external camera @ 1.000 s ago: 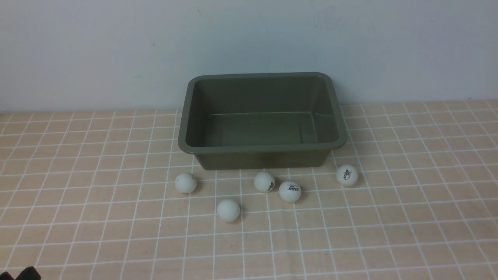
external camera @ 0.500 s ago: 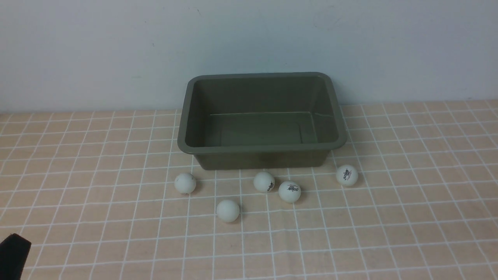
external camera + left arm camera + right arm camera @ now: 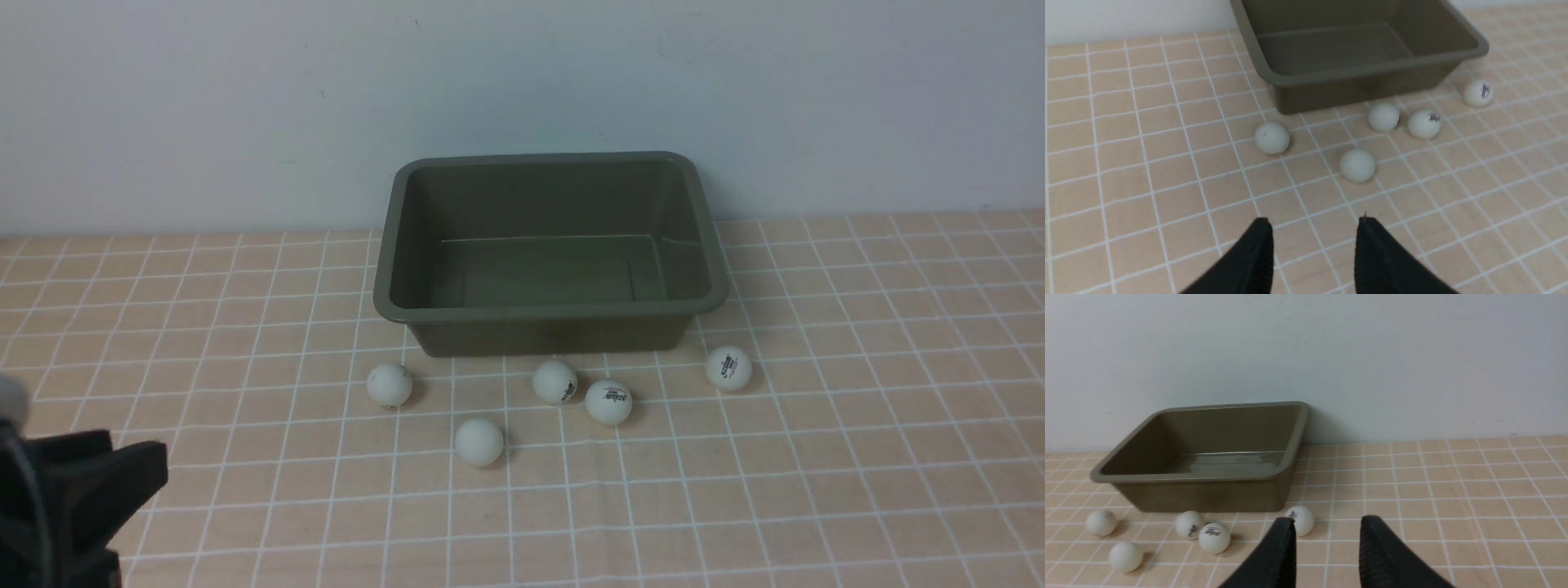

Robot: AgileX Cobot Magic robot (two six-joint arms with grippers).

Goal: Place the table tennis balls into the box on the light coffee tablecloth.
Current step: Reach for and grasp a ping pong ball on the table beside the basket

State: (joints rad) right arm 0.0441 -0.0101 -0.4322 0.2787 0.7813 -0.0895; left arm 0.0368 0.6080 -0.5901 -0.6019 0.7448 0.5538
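Note:
Several white table tennis balls lie on the light coffee tablecloth (image 3: 816, 490) in front of the box (image 3: 547, 310). One ball (image 3: 389, 385) is at the left, one (image 3: 478, 442) is nearest me, two (image 3: 555, 381) (image 3: 608, 402) sit close together, and one (image 3: 728, 367) lies off the box's right corner. The olive-grey box holds nothing. My left gripper (image 3: 122, 461) is at the lower left, well short of the balls. It is open (image 3: 1312, 222) with only cloth between its fingers. My right gripper (image 3: 1327, 522) is also open and empty, well short of the rightmost ball (image 3: 1300, 520).
A pale wall (image 3: 522, 82) rises straight behind the box. The checked cloth runs to both sides and toward me.
My left gripper has risen into the front view from the lower left corner and moved forward and to the right. The balls and the box have not moved.

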